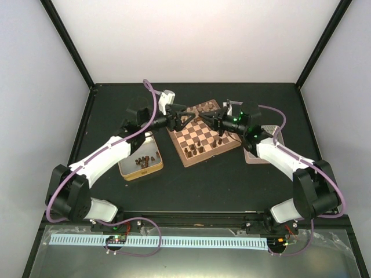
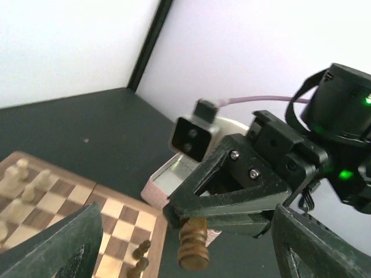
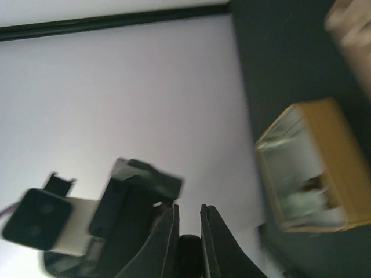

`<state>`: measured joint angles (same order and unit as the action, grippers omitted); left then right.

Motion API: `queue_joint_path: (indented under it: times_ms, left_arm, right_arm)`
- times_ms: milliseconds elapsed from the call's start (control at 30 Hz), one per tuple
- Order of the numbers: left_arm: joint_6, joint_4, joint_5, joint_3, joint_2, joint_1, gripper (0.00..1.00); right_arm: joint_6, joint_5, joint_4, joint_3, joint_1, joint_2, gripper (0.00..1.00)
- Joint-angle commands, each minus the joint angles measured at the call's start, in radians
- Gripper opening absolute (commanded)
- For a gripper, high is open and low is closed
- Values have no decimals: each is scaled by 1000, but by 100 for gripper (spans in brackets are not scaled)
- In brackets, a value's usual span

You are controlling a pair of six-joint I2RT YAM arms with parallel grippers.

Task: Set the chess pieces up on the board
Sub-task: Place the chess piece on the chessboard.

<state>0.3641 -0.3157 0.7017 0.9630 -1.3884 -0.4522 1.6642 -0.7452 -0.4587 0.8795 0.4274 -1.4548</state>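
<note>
The right gripper (image 3: pixel 188 213) clamps a dark chess piece (image 2: pixel 194 250) between its closed fingers. Just opposite, the left gripper (image 1: pixel 186 119) stands wide open. The board (image 1: pixel 200 134) lies beneath both, apparently clear of the piece.

Three things lie across the middle of a black table (image 1: pixel 203 185). The board (image 1: pixel 196 143) sits at the centre, turned askew to the table's edges and closer to the far edge than the near one. A yellow tin (image 1: pixel 128 166) lies near it toward the left edge. A pink tin (image 1: pixel 250 156) lies just beside it toward the right edge, partly hidden. The left base (image 1: pixel 95 208) and right base (image 1: pixel 287 211) stand at the near edge.
</note>
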Motion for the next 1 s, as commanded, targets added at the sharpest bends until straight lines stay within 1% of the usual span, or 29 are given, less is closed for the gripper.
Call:
queue_joint_path:
  times_ms: [0, 100, 200, 333, 467, 600, 967]
  left_arm:
    - [100, 126, -149, 35, 38, 15, 82]
    - [102, 229, -224, 40, 60, 17, 85]
    - [81, 369, -289, 69, 75, 19, 86]
    - [72, 445, -324, 64, 101, 24, 86]
    - [62, 496, -336, 62, 101, 28, 86]
    - [62, 516, -349, 52, 136, 32, 86]
    - [64, 522, -339, 45, 127, 42, 86]
  right_arm:
    - [-443, 164, 331, 23, -45, 52, 1]
    - [-679, 327, 521, 38, -59, 89, 1]
    - [-886, 520, 648, 53, -59, 115, 1]
    - [-1045, 699, 737, 63, -58, 90, 1]
    - [-1105, 788, 760, 57, -53, 55, 1]
    - [-1149, 874, 766, 60, -47, 17, 1]
    - [-1198, 844, 746, 93, -13, -124, 1]
